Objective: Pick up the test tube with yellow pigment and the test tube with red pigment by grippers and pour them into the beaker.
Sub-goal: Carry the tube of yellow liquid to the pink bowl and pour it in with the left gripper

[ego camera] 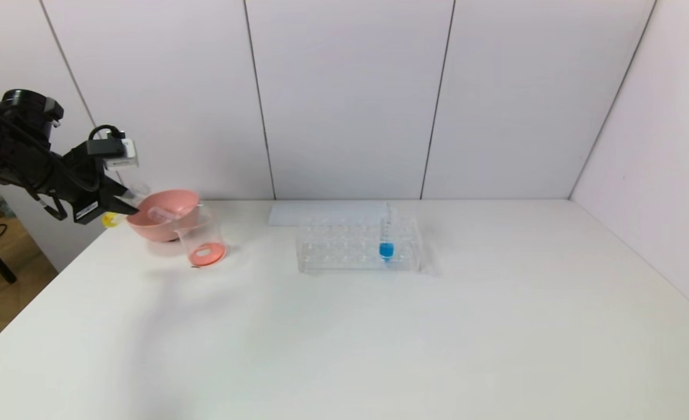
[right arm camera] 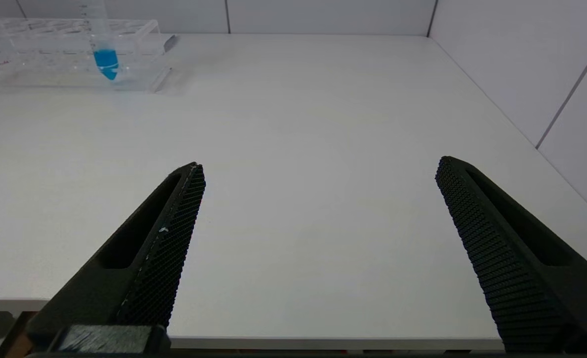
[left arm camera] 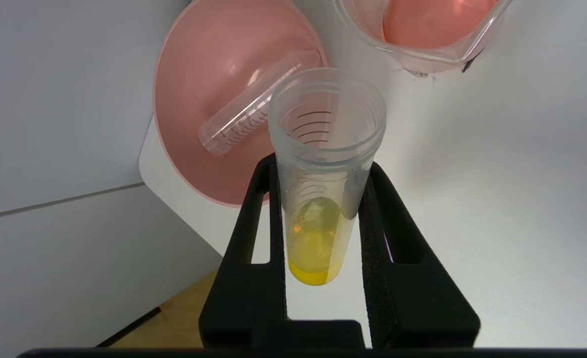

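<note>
- Left gripper (left arm camera: 323, 233) is clamped on the test tube with yellow pigment (left arm camera: 320, 199), hanging at the table's far left corner, just beside the pink bowl (ego camera: 163, 214).
- That tube is held tilted between the fingers, open mouth pointing up and toward the bowl and beaker; a little yellow liquid sits pooled at its rounded end.
- Judging by this, the yellow has not yet gone into the beaker (ego camera: 204, 239), which stands just past the bowl, nearer the table's middle, with red-orange liquid in its bottom.
- An empty clear tube (left arm camera: 253, 117) lies slanted inside the pink bowl.
- The coming pour turns on this: the beaker's mouth lies ahead of the tube's mouth and off to one side, so the tube has to swing over its rim before tipping.
- Right gripper (right arm camera: 318, 174) hovers spread wide and empty over the table's near right, well apart from the rack (ego camera: 359, 244) holding the blue tube (ego camera: 386, 248); the left arm is far nearer the beaker.
</note>
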Tool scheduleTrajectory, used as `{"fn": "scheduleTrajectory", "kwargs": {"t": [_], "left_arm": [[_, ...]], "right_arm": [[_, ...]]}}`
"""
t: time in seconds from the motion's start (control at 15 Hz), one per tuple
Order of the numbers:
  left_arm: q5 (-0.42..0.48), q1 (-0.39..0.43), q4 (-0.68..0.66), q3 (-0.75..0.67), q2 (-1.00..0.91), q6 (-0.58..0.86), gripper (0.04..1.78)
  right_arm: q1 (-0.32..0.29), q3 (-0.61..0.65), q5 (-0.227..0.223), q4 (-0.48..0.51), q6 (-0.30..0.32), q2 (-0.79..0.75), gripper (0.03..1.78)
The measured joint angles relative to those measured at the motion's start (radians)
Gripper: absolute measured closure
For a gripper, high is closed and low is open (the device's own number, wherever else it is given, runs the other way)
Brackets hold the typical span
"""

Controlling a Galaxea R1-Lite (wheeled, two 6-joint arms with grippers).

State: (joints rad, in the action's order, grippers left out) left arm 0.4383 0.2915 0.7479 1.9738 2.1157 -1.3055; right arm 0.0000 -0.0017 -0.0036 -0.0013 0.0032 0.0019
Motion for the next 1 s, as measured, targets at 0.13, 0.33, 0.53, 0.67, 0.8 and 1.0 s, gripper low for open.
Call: {"fn": "scheduleTrajectory", "kwargs": {"t": [0.13, 0.33, 0.53, 0.67, 0.8, 1.0], "left_arm": [[-0.007, -0.003, -0.007, 0.003, 0.006, -0.049, 1.38], [-0.008, -0.009, -0.009, 0.005, 0.008, -0.084, 1.38], [-0.008, -0.021, -0.009, 0.005, 0.008, -0.095, 1.38], [-0.009, -0.027, -0.018, 0.006, 0.008, -0.122, 1.38], [-0.017, -0.036, -0.026, 0.007, 0.007, -0.128, 1.38], [-0.043, -0.047, -0.027, 0.007, 0.005, -0.138, 1.38]], "right_arm": [[0.000, 0.000, 0.000, 0.000, 0.000, 0.000, 0.11], [0.000, 0.000, 0.000, 0.000, 0.000, 0.000, 0.11], [0.000, 0.000, 0.000, 0.000, 0.000, 0.000, 0.11], [0.000, 0.000, 0.000, 0.000, 0.000, 0.000, 0.11], [0.000, 0.000, 0.000, 0.000, 0.000, 0.000, 0.11], [0.000, 0.000, 0.000, 0.000, 0.000, 0.000, 0.11]]}}
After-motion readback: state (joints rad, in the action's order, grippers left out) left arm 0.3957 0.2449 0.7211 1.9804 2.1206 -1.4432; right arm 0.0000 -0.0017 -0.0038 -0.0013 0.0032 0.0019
